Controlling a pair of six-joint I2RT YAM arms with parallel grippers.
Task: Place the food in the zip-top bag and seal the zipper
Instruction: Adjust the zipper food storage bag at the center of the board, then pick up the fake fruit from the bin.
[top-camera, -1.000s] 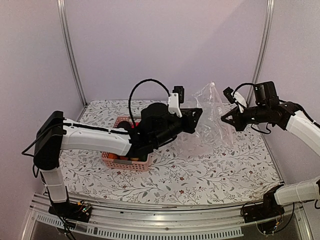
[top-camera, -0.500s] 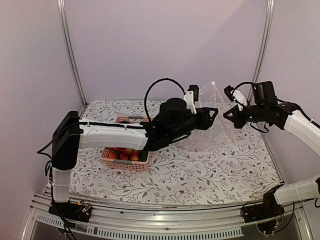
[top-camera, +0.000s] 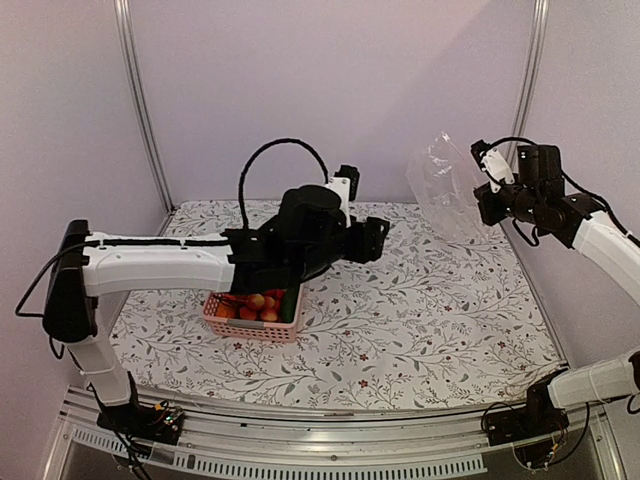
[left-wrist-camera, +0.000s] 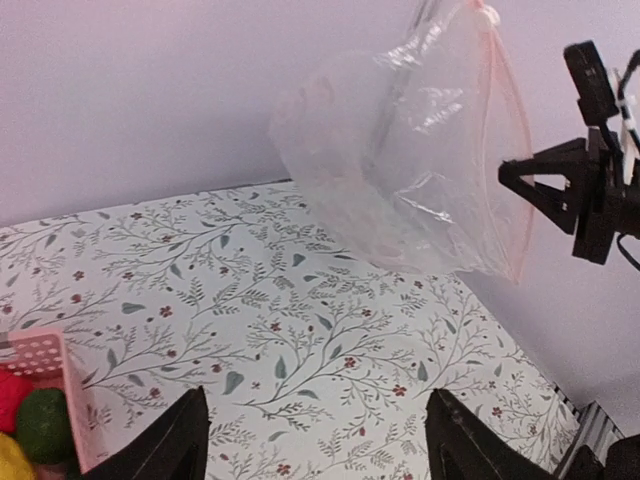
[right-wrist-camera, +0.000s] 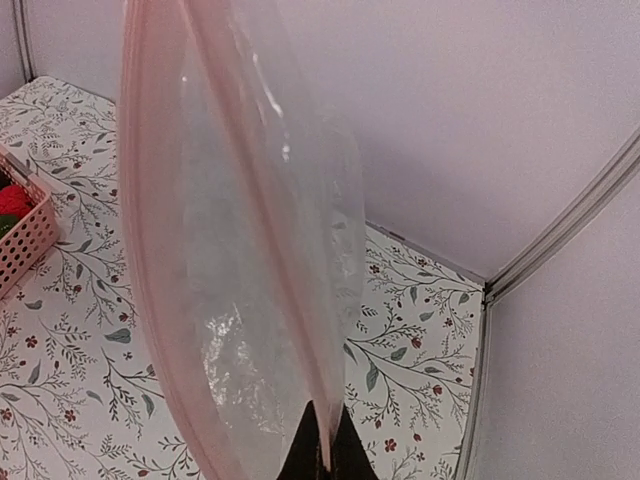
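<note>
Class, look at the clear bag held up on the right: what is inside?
The zip-top bag looks empty; the wall shows through it. The food sits in the pink basket. Its edge inside the right gripper is hidden.

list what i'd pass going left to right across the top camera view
pink basket holding the food → left gripper, jaws open → zip-top bag, up off the table → right gripper, shut on the bag's edge
</note>
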